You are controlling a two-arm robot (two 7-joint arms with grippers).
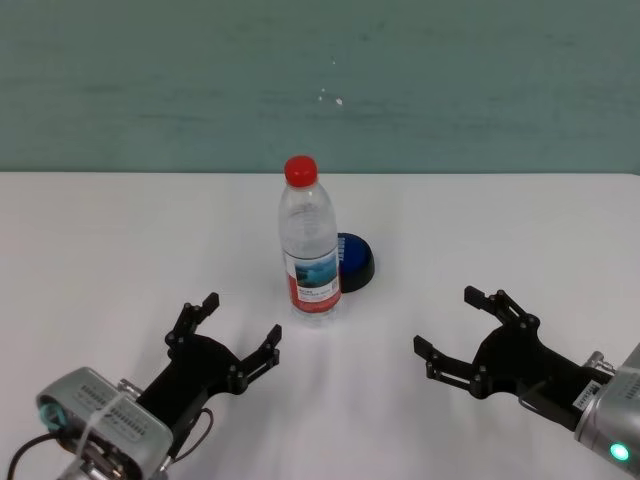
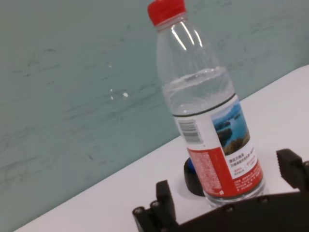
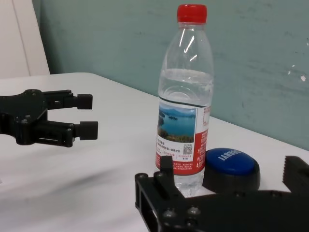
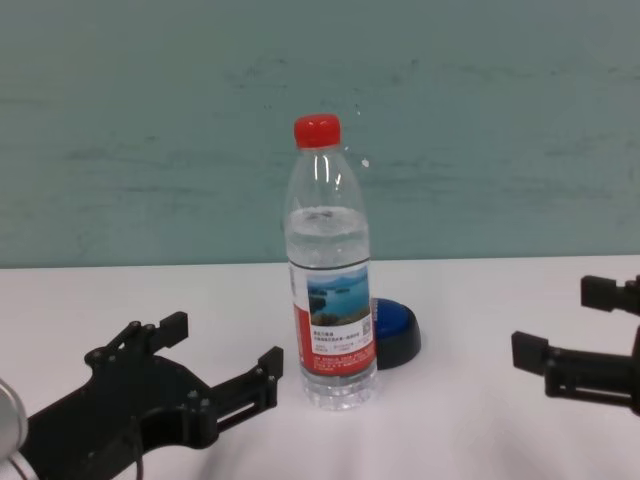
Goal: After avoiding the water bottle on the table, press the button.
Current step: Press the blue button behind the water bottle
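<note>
The water bottle (image 1: 308, 245) stands upright at the middle of the white table (image 1: 100, 250), clear with a red cap and a red-and-white label. The blue button (image 1: 355, 262) on its black base sits just behind the bottle, to its right and partly hidden by it. My left gripper (image 1: 242, 318) is open and empty, low over the table, in front of the bottle and to its left. My right gripper (image 1: 445, 320) is open and empty, in front of the button and to its right. The bottle (image 3: 183, 101) and the button (image 3: 231, 166) also show in the right wrist view.
A teal wall (image 1: 320, 80) runs behind the table's far edge. Bare tabletop lies to the left and right of the bottle and between the two grippers.
</note>
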